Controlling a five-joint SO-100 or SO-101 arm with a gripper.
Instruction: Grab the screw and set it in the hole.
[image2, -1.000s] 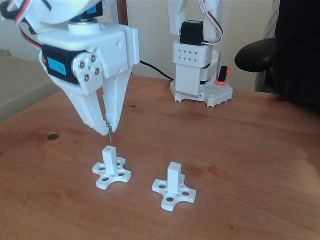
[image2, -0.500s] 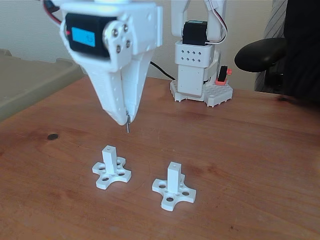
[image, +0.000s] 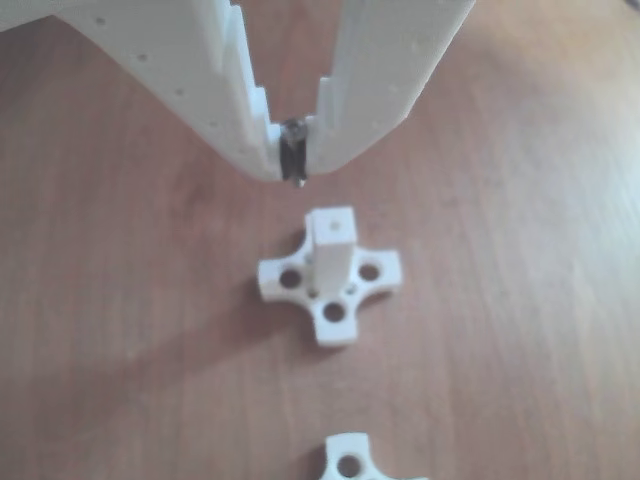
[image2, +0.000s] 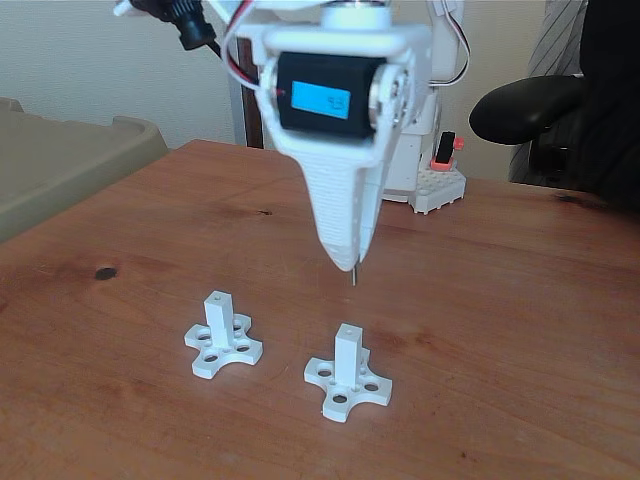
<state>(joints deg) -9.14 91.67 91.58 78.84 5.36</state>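
**Screw carried from left post to right post: status and parts count**

As the arm swung rightward across the fixed view over approx. 1 s, the fingers (image2: 352, 262) left their spot above the left post (image2: 222, 335) and arrived above the right post (image2: 347, 372). They were clamped shut on the screw (image2: 353, 274), which hung roughly vertical, tip down and apart from the post. The hole (image2: 348, 327) sat just below the tip, near alignment, so the right post looked like the target; lowering appeared to be the next step. The other view showed the screw (image: 293, 160) pinched between the fingertips, close above that post's top.

Count: 1 screw, 2 white posts w/ cross bases, 1 dark spot (image2: 104, 273) on the table (image2: 520, 330).
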